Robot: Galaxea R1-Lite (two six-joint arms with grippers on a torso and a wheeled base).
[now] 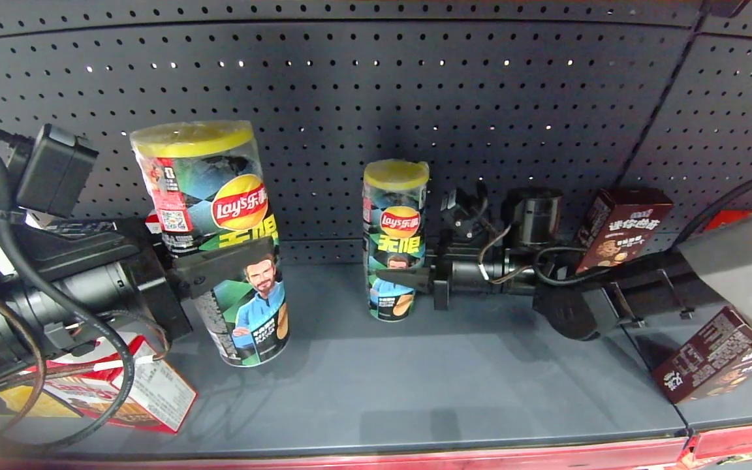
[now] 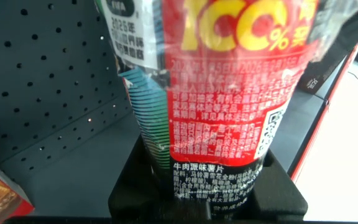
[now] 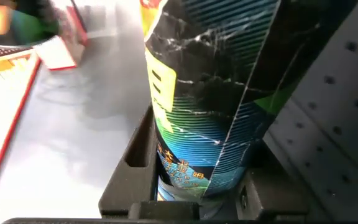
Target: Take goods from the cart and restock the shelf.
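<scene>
Two chip cans with yellow lids are on the grey shelf point(image 1: 454, 385). My left gripper point(image 1: 229, 261) is shut on the nearer can point(image 1: 216, 215), gripping its middle; the can leans slightly, and I cannot tell whether its base touches the shelf. In the left wrist view this can point(image 2: 222, 106) fills the space between the left gripper's point(image 2: 207, 186) fingers. My right gripper point(image 1: 412, 281) is shut on the farther can point(image 1: 395, 228), which stands upright close to the pegboard back wall. The right wrist view shows that can point(image 3: 210, 106) held in the right gripper point(image 3: 197, 186).
A red-and-white box point(image 1: 134, 391) lies at the shelf's front left, under the left arm. One brown box point(image 1: 624, 228) stands at the back right and another point(image 1: 709, 356) lies tilted at the front right. The pegboard wall point(image 1: 415, 98) closes the back; a red strip point(image 1: 415, 457) edges the front.
</scene>
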